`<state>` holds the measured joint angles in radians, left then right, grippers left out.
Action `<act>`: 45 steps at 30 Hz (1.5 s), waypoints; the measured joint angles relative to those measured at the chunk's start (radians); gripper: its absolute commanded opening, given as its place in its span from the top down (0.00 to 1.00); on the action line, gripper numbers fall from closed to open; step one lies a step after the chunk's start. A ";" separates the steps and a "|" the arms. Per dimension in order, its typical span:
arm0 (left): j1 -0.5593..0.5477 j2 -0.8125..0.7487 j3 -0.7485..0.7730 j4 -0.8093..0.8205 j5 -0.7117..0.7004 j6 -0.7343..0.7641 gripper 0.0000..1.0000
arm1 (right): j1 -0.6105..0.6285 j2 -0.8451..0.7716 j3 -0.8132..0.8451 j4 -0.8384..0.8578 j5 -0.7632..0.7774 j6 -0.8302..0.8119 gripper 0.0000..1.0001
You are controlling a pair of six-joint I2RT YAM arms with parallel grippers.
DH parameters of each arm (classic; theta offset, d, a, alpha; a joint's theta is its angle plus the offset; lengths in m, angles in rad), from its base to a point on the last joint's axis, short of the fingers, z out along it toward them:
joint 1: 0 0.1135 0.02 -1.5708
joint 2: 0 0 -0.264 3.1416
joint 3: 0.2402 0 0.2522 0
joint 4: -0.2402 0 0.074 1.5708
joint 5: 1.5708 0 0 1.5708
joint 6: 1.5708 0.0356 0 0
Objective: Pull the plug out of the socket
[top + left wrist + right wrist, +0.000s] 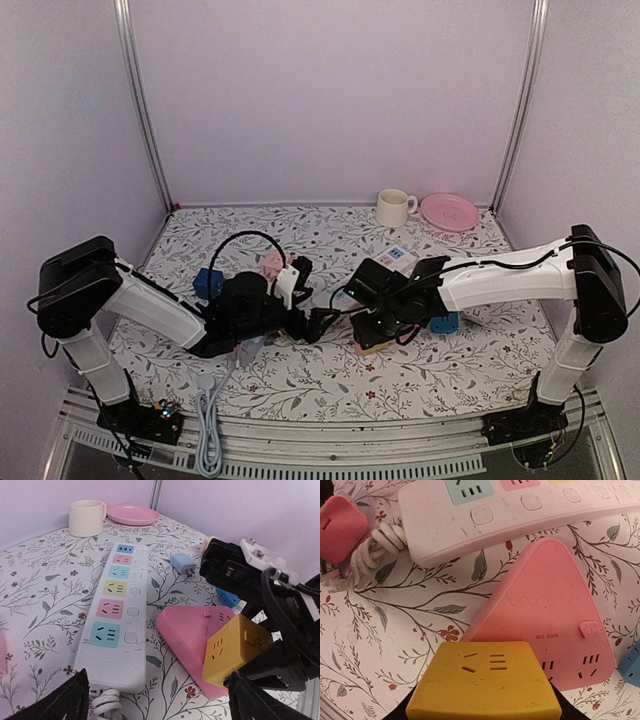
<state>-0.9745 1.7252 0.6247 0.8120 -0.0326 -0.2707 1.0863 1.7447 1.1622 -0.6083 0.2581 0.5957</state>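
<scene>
A yellow cube plug [485, 685] sits plugged into the near corner of a pink triangular socket [550, 615] lying flat on the floral table. My right gripper [485, 712] is shut on the plug, its black fingers [272, 667] pressed against the cube's two sides. In the left wrist view the yellow plug [237, 647] and pink socket [185, 630] lie just ahead to the right. My left gripper [157, 707] hangs open, low over the table, a short way left of the socket and holding nothing. The top view shows both grippers, left [320, 325] and right [385, 325], close together at mid-table.
A long white power strip [117, 615] with coloured outlets lies left of the socket, its coiled cord [382, 537] at the near end. A light-blue adapter [182, 563], a blue one [445, 322], a blue cube [208, 283] and a pink-red adapter [337, 527] lie around. A cup [395, 208] and pink plate [450, 211] stand at the back.
</scene>
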 measured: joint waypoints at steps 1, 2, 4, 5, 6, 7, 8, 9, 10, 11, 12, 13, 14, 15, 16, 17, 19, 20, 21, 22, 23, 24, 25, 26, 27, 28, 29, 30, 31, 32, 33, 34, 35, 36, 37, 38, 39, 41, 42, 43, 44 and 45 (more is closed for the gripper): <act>0.000 0.000 -0.002 0.000 0.001 0.000 0.03 | 0.000 0.000 0.005 -0.006 0.003 0.006 0.66; 0.000 0.000 -0.003 0.000 0.003 0.000 0.04 | -0.001 -0.001 0.006 -0.009 0.007 0.007 0.71; 0.000 0.000 -0.003 0.002 0.013 0.000 0.04 | -0.007 -0.008 0.007 -0.019 0.009 0.010 0.77; 0.000 0.000 -0.003 0.005 0.021 0.000 0.04 | -0.011 -0.016 0.007 -0.024 0.010 0.010 0.78; 0.000 0.000 -0.003 0.006 0.026 0.001 0.04 | -0.016 -0.027 0.007 -0.026 0.010 0.010 0.80; 0.000 0.000 -0.003 0.006 0.034 0.001 0.04 | -0.021 -0.043 0.005 -0.026 0.010 0.009 0.80; 0.000 0.001 -0.002 0.006 0.045 0.001 0.04 | -0.026 -0.069 -0.001 -0.019 0.010 0.007 0.84; 0.000 0.003 0.000 0.006 0.053 -0.002 0.05 | -0.031 -0.099 -0.012 -0.008 0.010 0.003 0.85; 0.001 0.007 0.006 0.005 0.066 -0.009 0.05 | -0.035 -0.137 -0.029 0.009 0.010 -0.008 0.86; 0.001 0.012 0.014 0.004 0.075 -0.019 0.05 | -0.037 -0.179 -0.050 0.030 0.009 -0.018 0.87; 0.002 0.018 0.024 0.002 0.080 -0.030 0.06 | -0.039 -0.212 -0.068 0.048 0.008 -0.032 0.87; 0.003 0.024 0.043 -0.016 0.087 -0.045 0.06 | -0.041 -0.256 -0.097 0.077 0.005 -0.047 0.87; 0.005 0.031 0.067 -0.035 0.093 -0.065 0.06 | -0.041 -0.293 -0.124 0.107 0.000 -0.063 0.87; 0.010 0.037 0.093 -0.052 0.101 -0.089 0.06 | -0.041 -0.324 -0.150 0.133 -0.005 -0.079 0.87; 0.015 0.039 0.117 -0.068 0.109 -0.112 0.06 | -0.041 -0.352 -0.179 0.164 -0.009 -0.095 0.87; 0.021 0.039 0.146 -0.082 0.121 -0.151 0.07 | -0.041 -0.377 -0.210 0.197 -0.012 -0.112 0.87; 0.038 0.039 0.169 -0.095 0.137 -0.195 0.08 | -0.040 -0.414 -0.270 0.254 -0.018 -0.143 0.87; 0.051 0.039 0.185 -0.106 0.153 -0.228 0.08 | -0.040 -0.424 -0.292 0.276 -0.020 -0.153 0.87; 0.062 0.039 0.197 -0.115 0.168 -0.260 0.09 | -0.040 -0.436 -0.320 0.298 -0.023 -0.169 0.87; 0.077 0.039 0.211 -0.126 0.190 -0.289 0.10 | -0.040 -0.446 -0.345 0.320 -0.023 -0.182 0.87; 0.091 0.039 0.224 -0.137 0.210 -0.330 0.10 | -0.040 -0.455 -0.366 0.340 -0.023 -0.196 0.87; 0.103 0.039 0.238 -0.147 0.230 -0.352 0.11 | -0.040 -0.461 -0.383 0.357 -0.023 -0.210 0.87; 0.110 0.040 0.251 -0.157 0.250 -0.386 0.12 | -0.040 -0.465 -0.392 0.373 -0.022 -0.220 0.87; 0.115 0.044 0.269 -0.167 0.269 -0.406 0.13 | -0.040 -0.469 -0.401 0.391 -0.020 -0.233 0.87; 0.119 0.051 0.290 -0.178 0.287 -0.426 0.14 | -0.040 -0.473 -0.407 0.408 -0.019 -0.245 0.87; 0.119 0.059 0.306 -0.186 0.299 -0.442 0.14 | -0.040 -0.476 -0.411 0.425 -0.016 -0.257 0.87; 0.119 0.070 0.325 -0.195 0.316 -0.457 0.15 | -0.039 -0.477 -0.412 0.440 -0.013 -0.268 0.87; 0.119 0.081 0.342 -0.202 0.332 -0.467 0.15 | -0.039 -0.478 -0.413 0.457 -0.008 -0.280 0.87; 0.117 0.094 0.358 -0.210 0.346 -0.476 0.15 | -0.037 -0.478 -0.413 0.472 -0.005 -0.291 0.88; 0.117 0.104 0.370 -0.217 0.356 -0.483 0.16 | -0.033 -0.478 -0.413 0.490 0.000 -0.304 0.88; 0.115 0.117 0.387 -0.234 0.368 -0.487 0.19 | -0.031 -0.477 -0.412 0.498 0.003 -0.311 0.88; 0.114 0.124 0.397 -0.246 0.375 -0.490 0.22 | -0.027 -0.475 -0.412 0.508 0.008 -0.322 0.88; 0.113 0.130 0.406 -0.262 0.385 -0.492 0.25 | -0.023 -0.471 -0.411 0.516 0.014 -0.328 0.88; 0.113 0.132 0.410 -0.270 0.389 -0.497 0.29 | -0.019 -0.465 -0.409 0.522 0.020 -0.335 0.88; 0.111 0.134 0.417 -0.285 0.393 -0.494 0.31 | -0.015 -0.458 -0.407 0.526 0.023 -0.340 0.88; 0.111 0.134 0.422 -0.295 0.394 -0.497 0.33 | -0.012 -0.452 -0.404 0.528 0.026 -0.346 0.88; 0.110 0.134 0.429 -0.307 0.397 -0.497 0.33 | -0.008 -0.444 -0.401 0.528 0.029 -0.351 0.88; 0.109 0.138 0.441 -0.320 0.406 -0.497 0.35 | -0.002 -0.430 -0.396 0.531 0.035 -0.356 0.88; 0.109 0.142 0.447 -0.321 0.410 -0.497 0.36 | 0.002 -0.423 -0.394 0.531 0.038 -0.358 0.88; 0.109 0.150 0.455 -0.325 0.417 -0.498 0.37 | 0.004 -0.418 -0.392 0.531 0.040 -0.360 0.88; 0.109 0.160 0.463 -0.325 0.422 -0.499 0.39 | 0.007 -0.412 -0.388 0.531 0.045 -0.362 0.88; 0.108 0.172 0.470 -0.327 0.428 -0.500 0.41 | 0.009 -0.406 -0.383 0.532 0.047 -0.365 0.88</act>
<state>-0.8665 1.8969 1.0943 0.4850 0.3958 -0.7712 1.0954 1.3384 0.7788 -0.0765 0.3050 0.2310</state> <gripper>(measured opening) 0.634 0.619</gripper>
